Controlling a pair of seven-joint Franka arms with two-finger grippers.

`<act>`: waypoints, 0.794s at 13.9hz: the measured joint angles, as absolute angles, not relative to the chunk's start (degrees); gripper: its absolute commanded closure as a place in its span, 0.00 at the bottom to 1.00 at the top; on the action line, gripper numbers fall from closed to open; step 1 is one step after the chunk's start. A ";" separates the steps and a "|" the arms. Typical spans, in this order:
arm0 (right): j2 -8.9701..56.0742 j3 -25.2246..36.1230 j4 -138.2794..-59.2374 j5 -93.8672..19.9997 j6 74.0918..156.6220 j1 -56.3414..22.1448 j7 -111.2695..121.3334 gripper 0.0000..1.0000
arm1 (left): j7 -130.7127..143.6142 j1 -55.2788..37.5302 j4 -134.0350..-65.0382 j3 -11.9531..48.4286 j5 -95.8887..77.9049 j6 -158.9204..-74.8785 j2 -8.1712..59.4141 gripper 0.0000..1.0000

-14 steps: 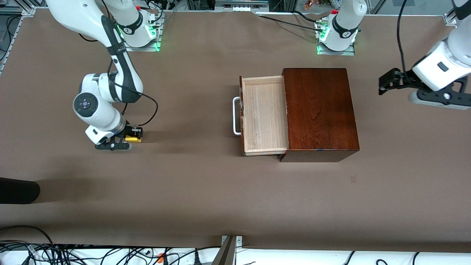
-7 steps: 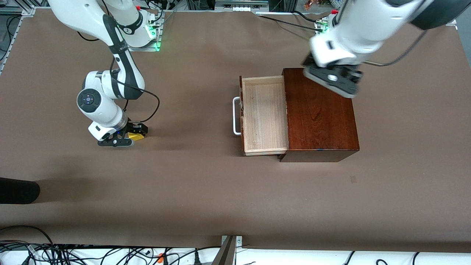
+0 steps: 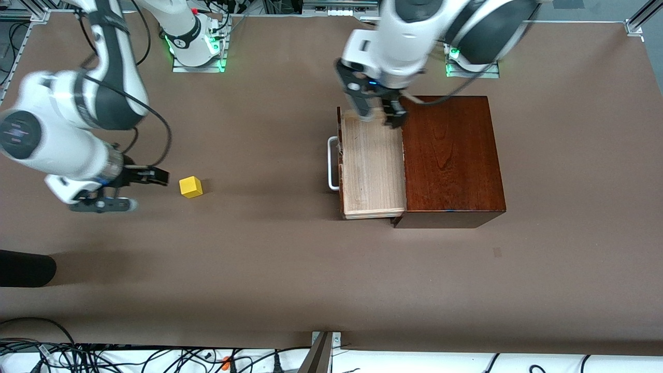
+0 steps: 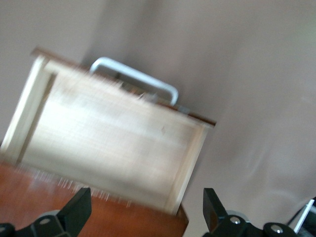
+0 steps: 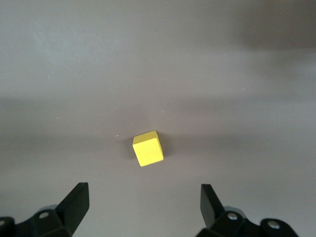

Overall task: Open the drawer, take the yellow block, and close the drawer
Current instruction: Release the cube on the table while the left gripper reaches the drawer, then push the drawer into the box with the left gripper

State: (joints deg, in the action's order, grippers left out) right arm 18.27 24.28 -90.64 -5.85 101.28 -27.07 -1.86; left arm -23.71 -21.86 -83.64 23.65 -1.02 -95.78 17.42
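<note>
The yellow block [image 3: 190,187] lies free on the brown table, well toward the right arm's end from the wooden box [image 3: 450,155]. My right gripper [image 3: 150,189] hangs open just beside the block, raised off the table. In the right wrist view the block [image 5: 147,148] lies ahead of the open gripper [image 5: 143,207], with nothing between the fingers. The drawer [image 3: 373,166] stands pulled out and bare inside, its white handle [image 3: 332,163] facing the block. My left gripper [image 3: 378,115] is open over the seam between drawer and box. The left wrist view shows the drawer [image 4: 113,143], its handle [image 4: 136,79] and the open gripper [image 4: 145,212].
A dark rounded object [image 3: 26,268] juts in at the table's edge on the right arm's end, nearer the front camera. Cables [image 3: 103,357] run along the near edge. Both arm bases [image 3: 194,46] stand at the table's back edge.
The right gripper opened, let go of the yellow block and drew back from it. The left arm swung in from its end of the table to over the drawer.
</note>
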 measured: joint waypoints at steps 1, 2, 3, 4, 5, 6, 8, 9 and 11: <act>18.24 24.90 -87.28 -5.85 98.32 -26.90 -1.79 0.00 | -24.62 -24.38 -83.56 23.67 0.02 -98.41 19.05 0.00; 18.20 25.06 -84.41 -5.85 95.52 -26.23 -1.79 0.00 | -25.38 -26.78 -83.28 23.69 1.81 -100.88 20.87 0.00; 18.05 24.29 -82.30 -5.85 93.38 -24.47 -1.60 0.00 | -25.83 -29.04 -82.52 23.66 3.96 -102.71 23.06 0.00; 17.49 21.57 -81.05 -5.85 92.25 -21.14 -0.84 0.00 | -26.17 -31.08 -81.26 23.64 6.25 -104.08 25.63 0.00; 16.37 17.70 -80.63 -5.83 91.19 -16.91 0.61 0.00 | -26.37 -32.98 -79.68 23.62 9.06 -105.07 28.56 0.00; 14.89 14.72 -80.71 -5.77 89.65 -13.47 1.79 0.00 | -26.46 -34.80 -78.22 23.55 11.97 -105.89 31.45 0.00; 11.82 10.33 -81.94 -4.69 88.51 -8.53 2.81 0.00 | -26.46 -37.60 -76.56 23.29 16.39 -107.48 35.86 0.00; 10.02 6.88 -83.68 -2.84 88.90 -5.49 2.87 0.00 | -26.46 -38.12 -76.20 23.14 17.69 -108.12 37.60 0.00; 5.82 2.53 -89.93 -1.00 92.59 -2.12 2.87 0.00 | -27.07 -38.05 -75.71 22.57 19.42 -108.58 39.87 0.00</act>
